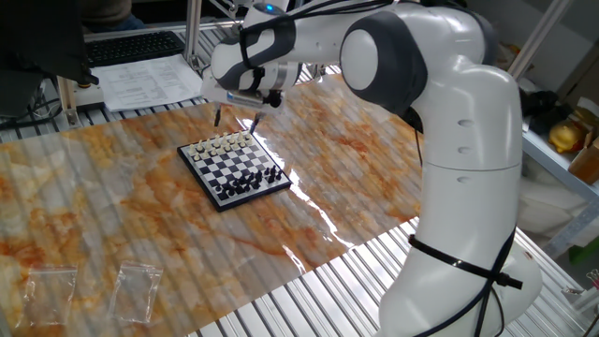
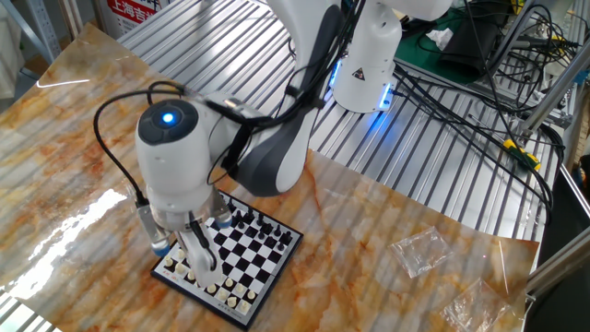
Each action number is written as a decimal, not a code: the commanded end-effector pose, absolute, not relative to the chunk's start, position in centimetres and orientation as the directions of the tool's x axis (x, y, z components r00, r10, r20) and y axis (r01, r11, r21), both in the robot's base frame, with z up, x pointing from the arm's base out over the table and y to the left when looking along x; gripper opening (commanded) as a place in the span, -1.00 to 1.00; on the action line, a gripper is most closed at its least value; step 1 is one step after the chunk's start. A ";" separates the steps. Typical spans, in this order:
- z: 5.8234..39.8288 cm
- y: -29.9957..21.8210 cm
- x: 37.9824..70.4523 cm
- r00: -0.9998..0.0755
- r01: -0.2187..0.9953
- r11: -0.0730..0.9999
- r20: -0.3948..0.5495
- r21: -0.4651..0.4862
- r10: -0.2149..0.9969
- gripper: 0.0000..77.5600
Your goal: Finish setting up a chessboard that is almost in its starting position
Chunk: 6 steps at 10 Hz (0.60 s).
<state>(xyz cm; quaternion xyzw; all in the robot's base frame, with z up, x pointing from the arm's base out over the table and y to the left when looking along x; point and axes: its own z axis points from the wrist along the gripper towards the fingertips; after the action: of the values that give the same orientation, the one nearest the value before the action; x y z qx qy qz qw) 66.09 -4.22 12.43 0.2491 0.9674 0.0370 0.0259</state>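
The chessboard (image 1: 234, 167) is a small square board with black-and-white checks lying on the marbled table. A row of cream pieces (image 1: 223, 143) stands on its far side and a row of black pieces (image 1: 249, 180) on its near side. My gripper (image 1: 234, 119) hangs just above the cream end of the board, fingers spread apart and pointing down, with nothing seen between them. In the other fixed view the board (image 2: 241, 261) lies under my gripper (image 2: 181, 249), whose wrist hides part of the cream row.
Two clear plastic bags (image 1: 138, 288) lie near the table's front left corner; they also show in the other fixed view (image 2: 419, 249). A keyboard and papers (image 1: 140, 80) lie beyond the table's far edge. The arm's base (image 2: 369, 55) and cables stand beside the table.
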 end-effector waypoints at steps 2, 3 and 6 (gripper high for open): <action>16.3 -5.3 65.3 -0.925 0.377 0.924 -0.023 0.061 0.379 1.00; 16.8 -5.6 65.1 -0.939 0.341 0.938 -0.028 0.057 0.343 1.00; 18.9 -6.6 64.5 -0.970 0.239 0.970 -0.037 0.044 0.241 1.00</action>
<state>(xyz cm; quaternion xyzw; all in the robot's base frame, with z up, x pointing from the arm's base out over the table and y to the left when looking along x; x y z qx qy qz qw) 64.87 -5.89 17.77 0.1444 0.9890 0.0250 0.0184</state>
